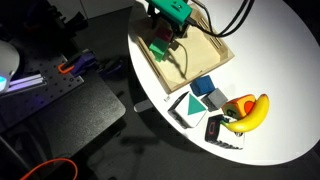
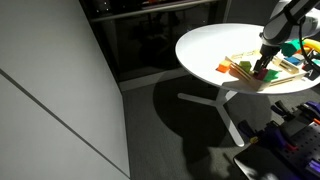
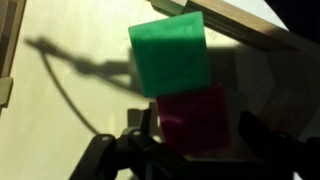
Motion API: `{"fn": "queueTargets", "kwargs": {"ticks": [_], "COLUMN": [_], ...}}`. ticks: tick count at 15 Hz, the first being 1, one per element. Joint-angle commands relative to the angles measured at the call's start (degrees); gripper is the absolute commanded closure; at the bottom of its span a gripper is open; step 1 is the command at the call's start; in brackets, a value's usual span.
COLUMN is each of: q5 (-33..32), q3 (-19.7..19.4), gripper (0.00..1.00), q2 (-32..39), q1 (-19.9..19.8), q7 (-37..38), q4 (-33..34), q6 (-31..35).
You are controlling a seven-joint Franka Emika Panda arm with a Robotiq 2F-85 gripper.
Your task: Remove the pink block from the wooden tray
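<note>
In the wrist view the pink block (image 3: 196, 118) lies on the wooden tray (image 3: 70, 90), touching a green block (image 3: 170, 55) just beyond it. My gripper (image 3: 196, 140) is open, with one dark finger on each side of the pink block and a small gap still showing on the right. In both exterior views the gripper (image 1: 165, 38) (image 2: 263, 66) is low over the tray (image 1: 205, 50) (image 2: 288, 68). A green block (image 1: 158, 48) shows beside it; the pink block is visible there.
The tray sits on a round white table (image 1: 280, 100). Near the table's edge lie a banana (image 1: 250, 112), a blue block (image 1: 203, 87) and small boxes (image 1: 185, 106). The tray's raised rim (image 3: 250, 25) runs close behind the green block.
</note>
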Motion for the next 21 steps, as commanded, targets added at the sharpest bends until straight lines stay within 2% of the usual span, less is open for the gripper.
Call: {"fn": "queueTargets", "kwargs": {"ticks": [1, 3, 5, 9, 13, 21], "q5": [-0.5, -0.6, -0.7, -1.0, -0.4, 0.5], "q3": [1.1, 1.0, 0.9, 0.4, 0.5, 1.3], "gripper": [0.42, 0.60, 0.67, 0.70, 0.70, 0.70], "q2": [-0.2, -1.1, -2.4, -5.2, -8.0, -8.3], "q1": [-1.3, -1.0, -0.9, -0.3, 0.1, 2.7], "q7": [-0.4, 0.0, 0.2, 1.0, 0.8, 2.9], "q4": [0.5, 0.1, -0.6, -1.7, -0.9, 6.0], "q6": [-0.2, -0.7, -1.3, -3.1, -8.4, -13.7]}}
